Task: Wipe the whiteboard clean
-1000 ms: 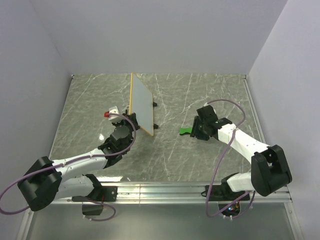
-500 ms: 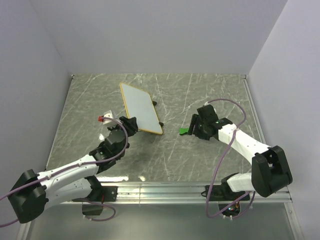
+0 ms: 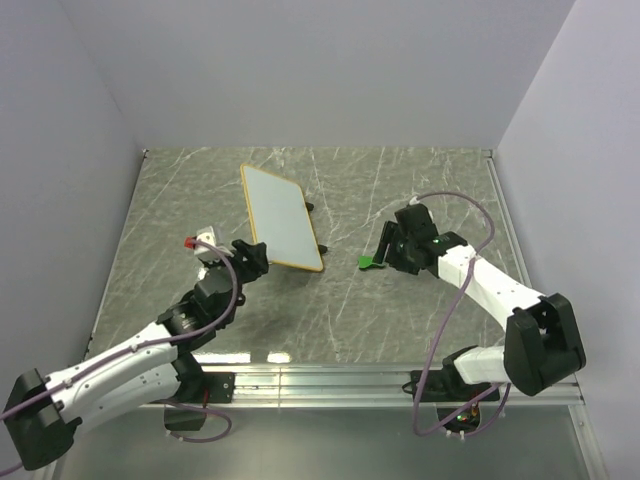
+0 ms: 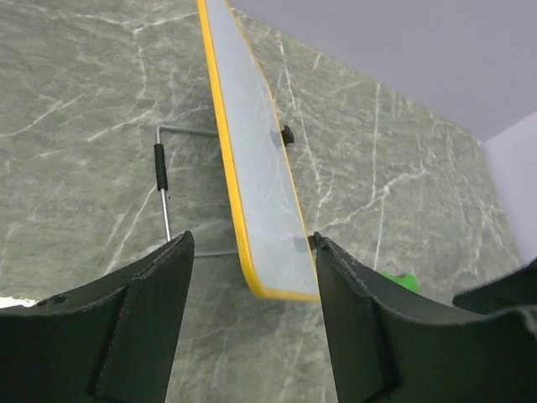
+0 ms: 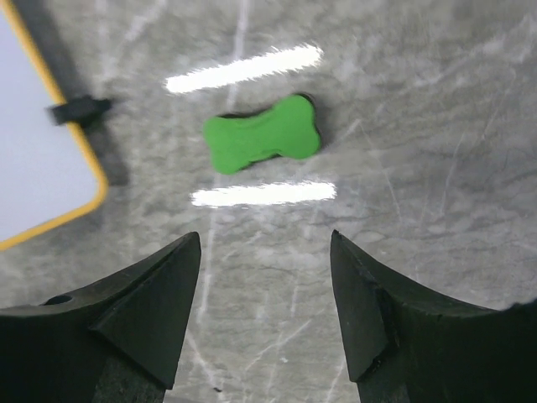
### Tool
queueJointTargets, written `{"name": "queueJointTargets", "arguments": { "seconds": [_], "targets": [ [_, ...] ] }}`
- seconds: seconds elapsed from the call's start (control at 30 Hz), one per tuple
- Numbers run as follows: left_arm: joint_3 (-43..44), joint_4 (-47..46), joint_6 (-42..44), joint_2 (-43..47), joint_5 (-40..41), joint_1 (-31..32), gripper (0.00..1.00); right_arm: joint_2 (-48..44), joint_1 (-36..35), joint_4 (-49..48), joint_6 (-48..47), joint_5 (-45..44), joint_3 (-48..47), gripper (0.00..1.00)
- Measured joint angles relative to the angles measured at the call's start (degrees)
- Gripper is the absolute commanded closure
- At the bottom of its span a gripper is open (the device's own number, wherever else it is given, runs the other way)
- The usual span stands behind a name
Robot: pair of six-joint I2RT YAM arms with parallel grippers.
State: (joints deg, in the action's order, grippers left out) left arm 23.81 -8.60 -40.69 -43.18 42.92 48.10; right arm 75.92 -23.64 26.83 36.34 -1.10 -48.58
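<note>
Grey marble tabletop under pale walls: the left fingers (image 4: 143, 319) stand spread and empty, with the near orange corner of the tilted whiteboard (image 4: 260, 185) just ahead between them; the right fingers (image 5: 143, 311), likewise spread, hover short of a green eraser (image 5: 263, 134), the board off to their left. Seen almost edge-on, the board's face shows no legible writing

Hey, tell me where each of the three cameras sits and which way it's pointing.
Top external: high behind the bases, looking down at the table; left arm, right arm, whiteboard and green eraser show.
Left wrist: on the left arm, looking forward along the whiteboard's edge; open left claw frames it.
Right wrist: looking down at the green eraser; open right claw at the bottom.
Shared: all three catch whiteboard and green eraser.
</note>
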Motion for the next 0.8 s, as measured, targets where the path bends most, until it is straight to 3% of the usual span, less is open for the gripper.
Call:
{"name": "queueJointTargets", "arguments": {
  "seconds": [0.07,0.2,0.27,0.3,0.53,0.8],
  "targets": [
    [0.94,4.13,1.01,2.84,-0.92,0.0,0.32,-0.96,0.0,0.33,-0.24,0.48,-1.31,0.29],
    [6.73,15.54,2.36,9.7,-2.08,0.0,0.17,-3.19,0.0,1.57,-1.14,4.04,-8.13,0.28],
    [10.84,21.03,2.21,11.63,-2.14,0.0,0.02,-3.56,0.0,1.46,-1.31,6.86,-13.07,0.26],
    [12.74,23.47,2.23,12.28,-2.21,0.0,0.01,-3.82,0.0,0.85,-1.27,8.85,-15.19,0.01],
    [17.73,37.27,0.52,14.58,-2.93,0.0,0.01,-6.34,0.0,-1.01,1.66,20.98,-23.1,0.0],
    [17.92,42.82,1.81,17.29,-1.53,0.0,0.0,-6.47,0.02,3.91,3.02,21.53,-24.65,0.0]
  ]
}}
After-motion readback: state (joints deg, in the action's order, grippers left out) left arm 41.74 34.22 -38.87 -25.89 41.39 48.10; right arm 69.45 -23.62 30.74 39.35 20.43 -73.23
